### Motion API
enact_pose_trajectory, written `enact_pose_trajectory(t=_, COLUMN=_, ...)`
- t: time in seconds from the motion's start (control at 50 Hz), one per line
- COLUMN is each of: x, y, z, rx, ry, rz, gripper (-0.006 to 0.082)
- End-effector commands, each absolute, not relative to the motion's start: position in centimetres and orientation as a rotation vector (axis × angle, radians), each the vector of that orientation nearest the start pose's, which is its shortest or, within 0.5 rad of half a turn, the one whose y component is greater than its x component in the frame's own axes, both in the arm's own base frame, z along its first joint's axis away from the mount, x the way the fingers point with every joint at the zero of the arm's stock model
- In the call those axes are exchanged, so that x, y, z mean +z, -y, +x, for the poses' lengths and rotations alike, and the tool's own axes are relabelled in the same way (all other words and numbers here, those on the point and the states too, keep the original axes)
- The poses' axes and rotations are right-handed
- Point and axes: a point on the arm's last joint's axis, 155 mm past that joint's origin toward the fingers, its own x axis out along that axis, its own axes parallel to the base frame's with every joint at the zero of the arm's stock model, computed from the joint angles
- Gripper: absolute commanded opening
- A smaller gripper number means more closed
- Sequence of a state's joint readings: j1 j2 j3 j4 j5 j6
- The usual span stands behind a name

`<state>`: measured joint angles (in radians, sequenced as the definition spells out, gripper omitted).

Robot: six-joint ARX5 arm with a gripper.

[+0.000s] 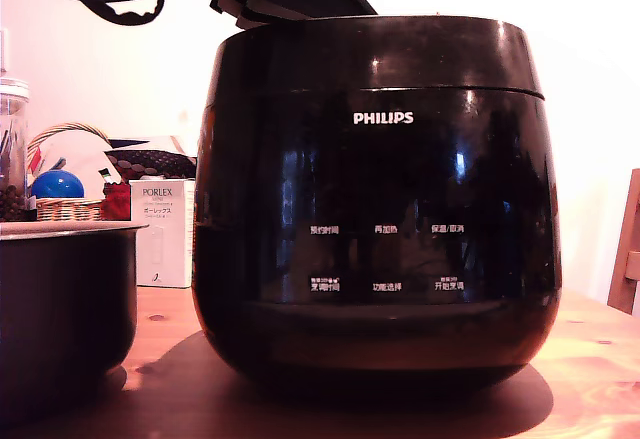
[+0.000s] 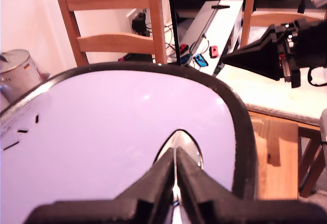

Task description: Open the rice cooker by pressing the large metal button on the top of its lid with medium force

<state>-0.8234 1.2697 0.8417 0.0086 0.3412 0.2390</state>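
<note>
Still shut: large glossy black rice cooker (image 1: 375, 199) on wooden tabletop (image 1: 590, 379), domed black lid (image 1: 380, 51) down. Black claw (image 2: 175, 169), fingers together, empty, tips at shiny metal button (image 2: 180, 143). Press seemingly underway; release pending.

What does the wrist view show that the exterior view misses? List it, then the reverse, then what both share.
Only the wrist view: the metal button under the closed gripper fingertips, the lid top, two wooden chairs.
Only the exterior view: the rice cooker front with its PHILIPS logo, a dark pot, a basket, a white box.
Both: the closed lid, with the arm at its top.
</note>
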Motion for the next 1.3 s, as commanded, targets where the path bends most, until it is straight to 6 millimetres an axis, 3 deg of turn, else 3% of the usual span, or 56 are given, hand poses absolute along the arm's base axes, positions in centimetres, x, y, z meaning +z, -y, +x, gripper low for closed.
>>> enact_pose_trajectory(t=0.0, x=13.6, y=32.6, z=22.4, rx=-1.182, ry=-0.514, rz=0.375, gripper=-0.0024)
enact_pose_trajectory(t=0.72, x=11.4, y=31.4, z=21.9, rx=-1.159, ry=-0.605, rz=0.426, gripper=-0.0024)
enact_pose_trajectory(t=1.04, x=13.6, y=32.7, z=22.9, rx=-1.167, ry=-0.493, rz=0.389, gripper=-0.0024)
enact_pose_trajectory(t=1.28, x=17.1, y=34.8, z=22.9, rx=-1.223, ry=-0.388, rz=0.247, gripper=-0.0024)
